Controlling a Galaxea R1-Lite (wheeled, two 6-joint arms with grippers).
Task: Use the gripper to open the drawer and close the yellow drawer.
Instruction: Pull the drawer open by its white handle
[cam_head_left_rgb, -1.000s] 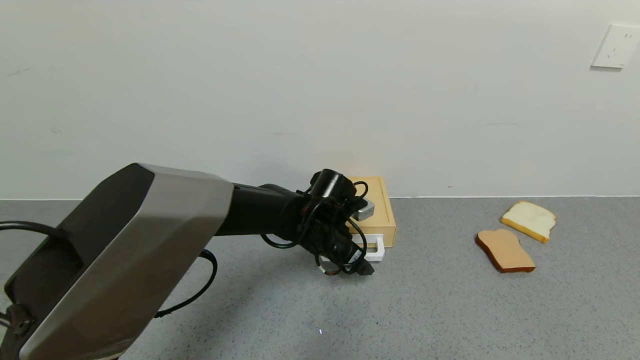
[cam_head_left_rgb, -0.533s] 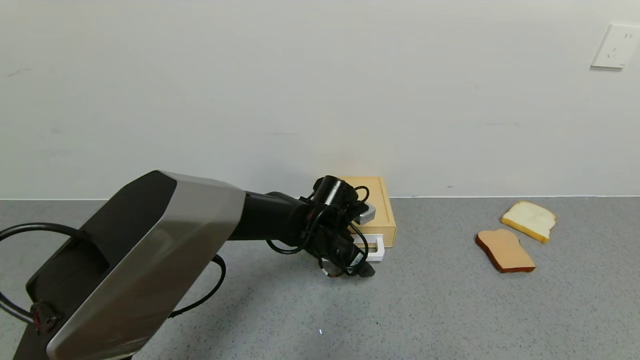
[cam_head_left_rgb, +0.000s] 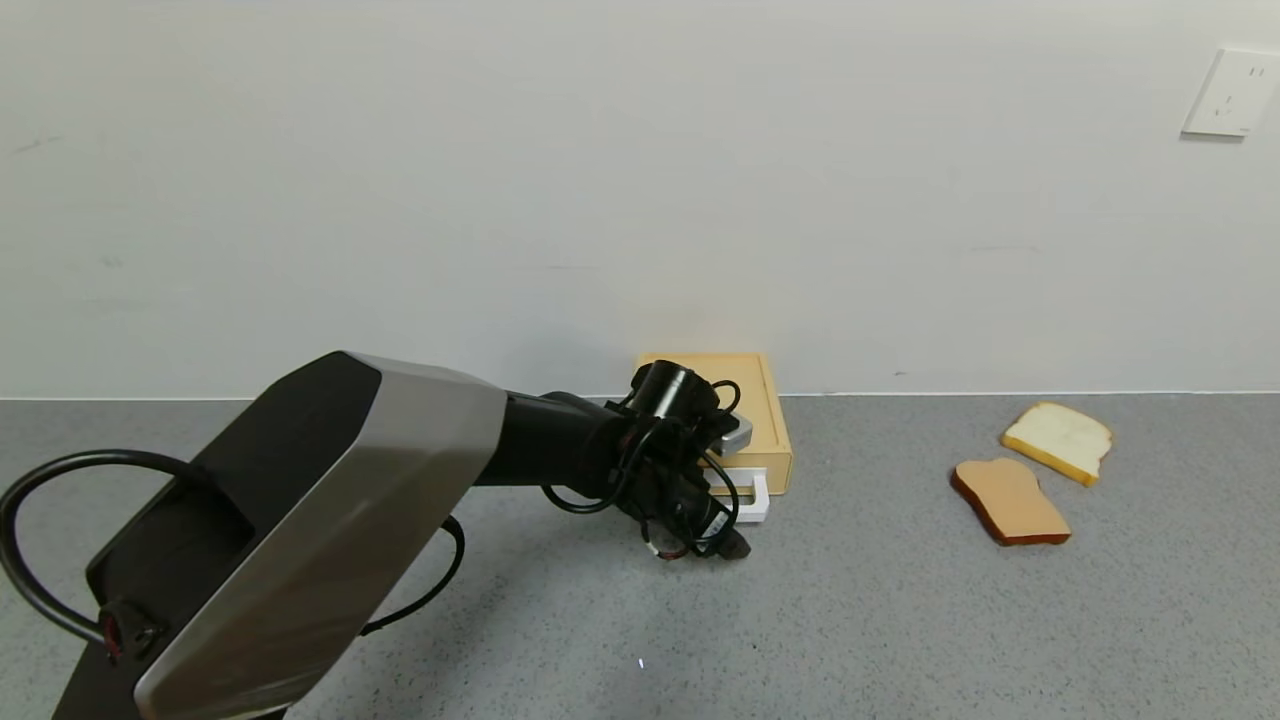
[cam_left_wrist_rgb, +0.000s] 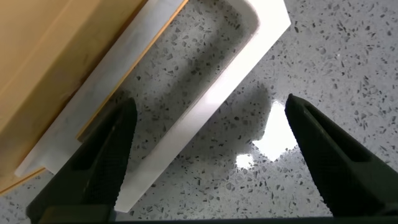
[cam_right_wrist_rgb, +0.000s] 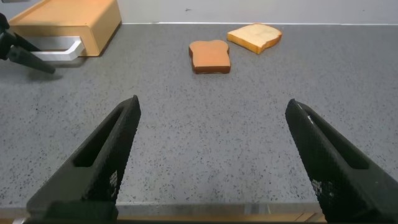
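Observation:
The flat pale-yellow drawer sits pushed into its low case against the wall, its white loop handle sticking out in front. My left gripper is at that handle, tips down near the counter. In the left wrist view my left gripper is open; the handle's outer bar runs between the jaws, one finger over the loop opening, the other outside. My right gripper is open and empty, well above the counter, away from the drawer.
Two bread slices lie on the grey counter to the right: a brown one and a pale one. The wall stands right behind the drawer case. A wall socket is at the upper right.
My left arm has reached further forward toward the drawer, and the gripper has sunk slightly at the handle. The drawer and bread have not moved.

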